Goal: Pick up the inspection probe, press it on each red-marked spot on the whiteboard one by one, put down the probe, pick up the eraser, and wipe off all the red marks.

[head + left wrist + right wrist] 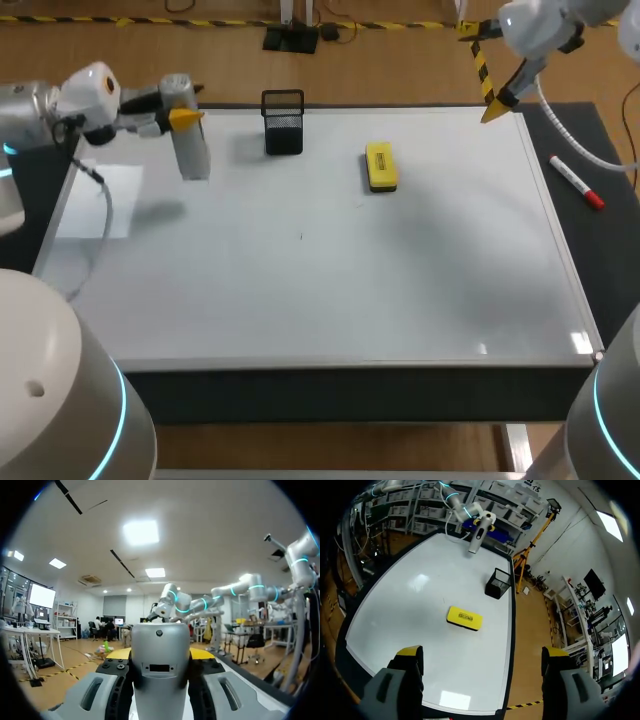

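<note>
My left gripper (185, 118) is shut on the grey inspection probe (190, 145), which hangs tip down above the far left part of the whiteboard (330, 290). In the left wrist view the probe (160, 665) fills the gap between the yellow-tipped fingers (200, 653). The yellow eraser (381, 166) lies flat on the board's far middle and also shows in the right wrist view as the eraser (464, 618). My right gripper (497, 108) hangs open and empty above the far right corner, and its gripper (482, 655) looks down on the board. I make out no red marks.
A black mesh holder (284, 125) stands at the board's far edge, left of the eraser. A red-capped marker (577, 183) lies on the dark mat right of the board. A white sheet (100, 200) lies on the board, at its left edge.
</note>
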Motion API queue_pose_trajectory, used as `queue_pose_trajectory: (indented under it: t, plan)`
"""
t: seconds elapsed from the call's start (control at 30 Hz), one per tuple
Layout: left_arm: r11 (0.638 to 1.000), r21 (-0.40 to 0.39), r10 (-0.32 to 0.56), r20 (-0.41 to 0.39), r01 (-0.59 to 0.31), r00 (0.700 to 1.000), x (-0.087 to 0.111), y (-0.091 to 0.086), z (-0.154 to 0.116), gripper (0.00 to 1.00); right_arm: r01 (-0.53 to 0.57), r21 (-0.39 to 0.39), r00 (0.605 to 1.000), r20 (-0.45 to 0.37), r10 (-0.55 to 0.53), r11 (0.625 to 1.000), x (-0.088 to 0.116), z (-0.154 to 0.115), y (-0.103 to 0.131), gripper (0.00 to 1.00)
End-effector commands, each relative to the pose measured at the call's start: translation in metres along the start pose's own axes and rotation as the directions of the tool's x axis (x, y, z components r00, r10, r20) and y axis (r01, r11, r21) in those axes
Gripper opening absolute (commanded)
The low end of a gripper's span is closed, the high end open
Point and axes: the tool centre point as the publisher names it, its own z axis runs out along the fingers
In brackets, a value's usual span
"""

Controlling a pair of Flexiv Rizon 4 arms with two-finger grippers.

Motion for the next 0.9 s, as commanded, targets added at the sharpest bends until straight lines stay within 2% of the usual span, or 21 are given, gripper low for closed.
queue_pose_trajectory:
  t: [0.03, 0.17, 0.33, 0.6, 0.9]
  plan:
    - [1.0, -0.012, 0.006, -0.133, -0.007, 0.991, -0.043, -0.018, 0.018, 0.0, 0.001, 0.003, 1.0, -0.003, -0.001, 1.0, 0.0, 0.0, 0.0, 1.0]
    - [0.999, -0.032, 0.007, -0.165, -0.012, 0.986, -0.066, -0.031, 0.036, 0.0, 0.001, 0.003, 1.0, -0.003, -0.001, 1.0, 0.0, 0.0, 0.0, 1.0]
    - [0.999, -0.035, 0.004, -0.178, -0.011, 0.984, -0.088, -0.038, 0.055, 0.0, 0.001, 0.003, 1.0, -0.003, -0.001, 1.0, 0.0, 0.0, 0.0, 1.0]
    - [1.0, 0.001, -0.001, -0.188, 0.002, 0.982, -0.112, -0.032, 0.08, 0.0, 0.001, 0.003, 1.0, -0.003, -0.001, 1.0, 0.0, 0.0, 0.0, 1.0]
    - [0.999, 0.033, 0.016, -0.22, -0.009, 0.975, -0.124, -0.026, 0.109, 0.0, 0.001, 0.003, 1.0, -0.003, -0.001, 1.0, 0.0, 0.0, 0.0, 1.0]
